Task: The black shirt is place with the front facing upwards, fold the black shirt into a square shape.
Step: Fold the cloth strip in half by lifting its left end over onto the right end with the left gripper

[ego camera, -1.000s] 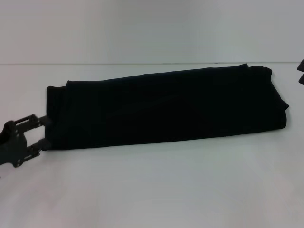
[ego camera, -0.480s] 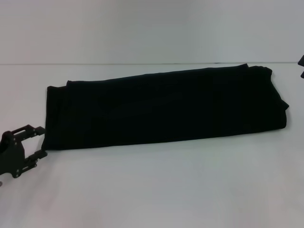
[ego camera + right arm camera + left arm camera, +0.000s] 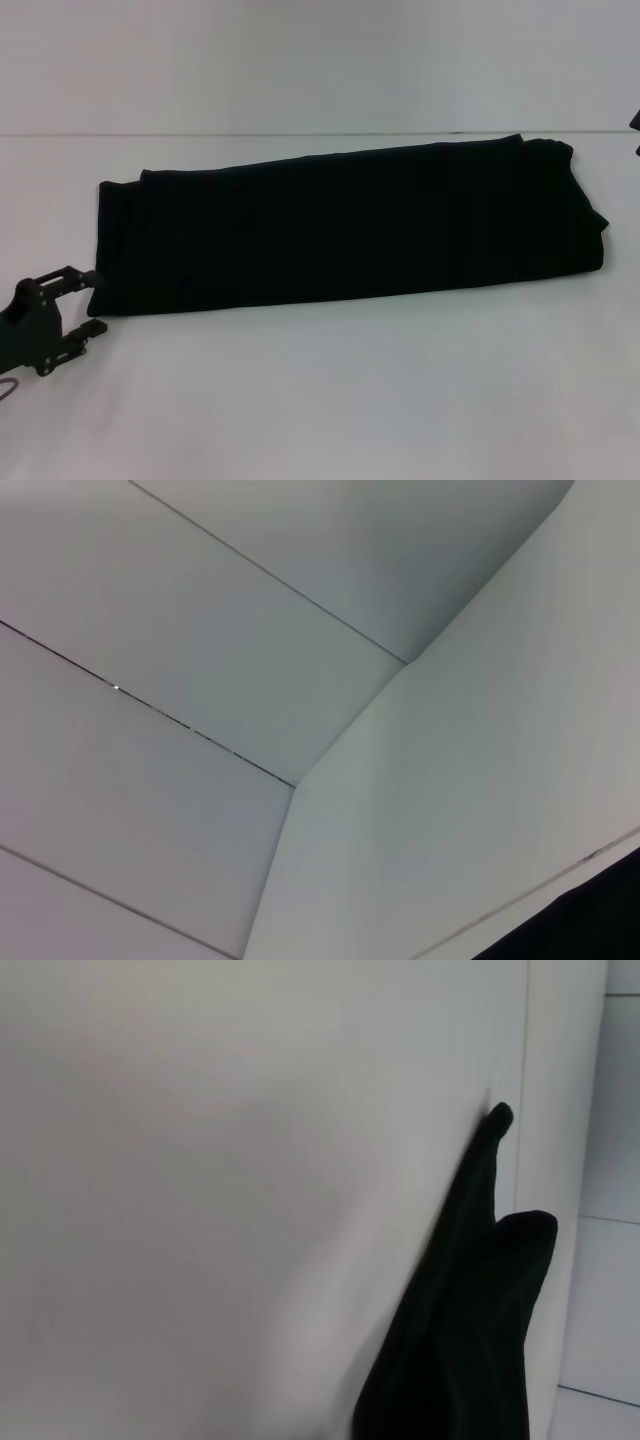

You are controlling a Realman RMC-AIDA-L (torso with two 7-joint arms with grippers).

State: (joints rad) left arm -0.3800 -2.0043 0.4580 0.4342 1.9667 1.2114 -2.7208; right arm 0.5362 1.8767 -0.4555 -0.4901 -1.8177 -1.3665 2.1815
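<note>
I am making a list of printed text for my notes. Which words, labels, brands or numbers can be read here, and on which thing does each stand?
None can be read. The black shirt lies folded in a long band with only plain black cloth showing; the left gripper beside it carries no legible marking.

White table [image 3: 330, 400]; pale panelled wall [image 3: 300, 60] behind.

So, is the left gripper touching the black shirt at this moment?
Cannot tell. In the head view the left gripper, open, has its upper fingertip right at the end of the black shirt; no clear gap or contact shows.
</note>
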